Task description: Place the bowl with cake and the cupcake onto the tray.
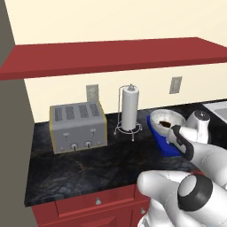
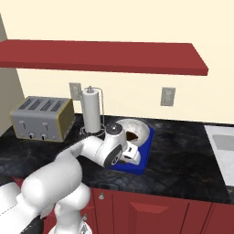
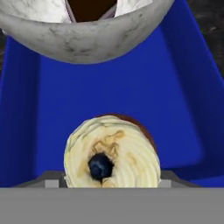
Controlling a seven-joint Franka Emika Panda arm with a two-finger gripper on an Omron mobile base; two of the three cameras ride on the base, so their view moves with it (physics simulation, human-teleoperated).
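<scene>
Two items sit over the blue tray (image 3: 192, 100) now: the bowl with cake (image 3: 83, 37) rests at its far end, and the cupcake (image 3: 111, 151) hangs directly beneath the gripper (image 2: 130, 157). Whether the fingers are clamped on it or parted I cannot tell; the cupcake lies straight along the gripper's axis, over bare tray floor.

A cupcake (image 3: 112, 158) with swirled cream frosting and a dark berry on top sits on the blue tray (image 3: 183, 109), near the grey-white bowl (image 3: 83, 37) holding dark cake.

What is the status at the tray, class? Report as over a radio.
Gripper low over blue tray, jaws apart around cupcake. Bowl with cake already on tray. Paper towel holder close by, otherwise nothing blocking.
</scene>
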